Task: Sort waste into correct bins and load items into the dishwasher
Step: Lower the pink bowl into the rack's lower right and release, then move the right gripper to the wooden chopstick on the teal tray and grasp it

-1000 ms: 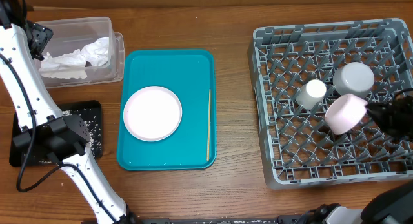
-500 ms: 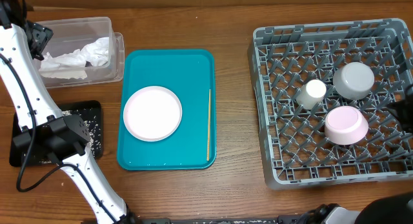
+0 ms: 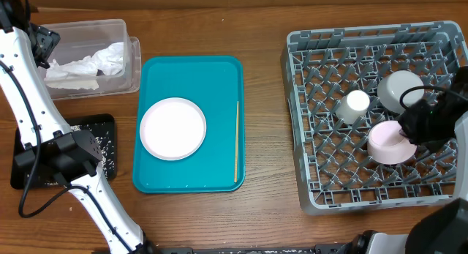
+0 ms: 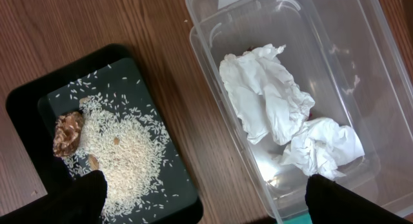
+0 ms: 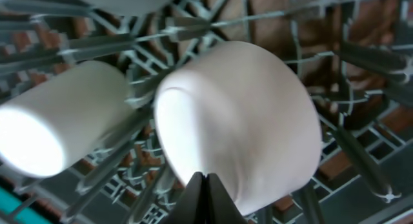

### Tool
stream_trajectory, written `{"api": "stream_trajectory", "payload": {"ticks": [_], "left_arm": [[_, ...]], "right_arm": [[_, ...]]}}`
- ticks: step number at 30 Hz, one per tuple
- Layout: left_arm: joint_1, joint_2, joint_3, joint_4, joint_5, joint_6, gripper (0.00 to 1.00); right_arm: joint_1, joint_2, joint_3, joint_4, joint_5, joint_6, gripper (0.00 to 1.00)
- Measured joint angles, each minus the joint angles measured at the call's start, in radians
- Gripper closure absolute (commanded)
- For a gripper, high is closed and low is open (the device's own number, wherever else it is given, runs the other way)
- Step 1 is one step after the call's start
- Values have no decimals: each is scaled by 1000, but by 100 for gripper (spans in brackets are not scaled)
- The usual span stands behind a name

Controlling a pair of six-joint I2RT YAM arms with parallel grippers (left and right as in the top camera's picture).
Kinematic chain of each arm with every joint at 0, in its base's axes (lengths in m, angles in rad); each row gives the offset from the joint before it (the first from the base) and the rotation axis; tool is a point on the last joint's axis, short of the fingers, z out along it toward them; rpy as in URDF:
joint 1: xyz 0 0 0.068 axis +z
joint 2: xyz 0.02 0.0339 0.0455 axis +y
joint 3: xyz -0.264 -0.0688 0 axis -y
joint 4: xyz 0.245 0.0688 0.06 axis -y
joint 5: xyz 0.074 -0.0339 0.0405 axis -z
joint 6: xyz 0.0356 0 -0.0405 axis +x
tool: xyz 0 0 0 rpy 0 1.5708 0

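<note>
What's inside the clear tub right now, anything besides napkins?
Two crumpled white napkins lie on the floor of the clear tub. A sliver of red shows at their edge. Whatever lies beneath them is covered, so I can't say what it is.

Table (image 3: 263,137), tub (image 3: 134,64), black tray (image 3: 99,124), teal tray (image 3: 219,86), rack (image 3: 296,115)

bare pegs stand open across the left half and front rows of the dish rack (image 3: 314,173); a cup (image 3: 354,105), a grey bowl (image 3: 395,86), a pale bowl (image 3: 384,144) and the right arm (image 3: 431,118) crowd its right side. the teal tray (image 3: 219,78) lies open around the plate (image 3: 172,128), a thin stick (image 3: 236,140) along its right edge.
</note>
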State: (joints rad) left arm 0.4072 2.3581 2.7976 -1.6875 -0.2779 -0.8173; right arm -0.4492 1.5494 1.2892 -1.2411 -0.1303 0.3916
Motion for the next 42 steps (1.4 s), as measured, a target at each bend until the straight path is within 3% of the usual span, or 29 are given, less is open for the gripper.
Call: {"api": "stream_trajectory", "payload": {"ticks": [16,23,25,27,28,30,34,37,42], "left_arm": [[0,0,0,0,0,0,0],[-2,0,0,0,0,0,0],[-2,0,0,0,0,0,0],[-2,0,0,0,0,0,0],[-2,0,0,0,0,0,0],[-2,0,0,0,0,0,0],[-2,0,0,0,0,0,0],[-2,0,0,0,0,0,0],[-2,0,0,0,0,0,0]], "right_arm": [[-1,5,6,-121,214,208,96],[57,-129,47,-85,44,154,95],[117,-208,55,-31,-79,103,80],[195,-274,60,34,-173,75,48],[238,-297,65,62,-209,64,20],[367,-344,70,151,-258,50,11],[612,-344,74,252,-233,61,12],[784,-272,74,286,-148,102,28],[1032,-40,77,378,8,195,36]]}}
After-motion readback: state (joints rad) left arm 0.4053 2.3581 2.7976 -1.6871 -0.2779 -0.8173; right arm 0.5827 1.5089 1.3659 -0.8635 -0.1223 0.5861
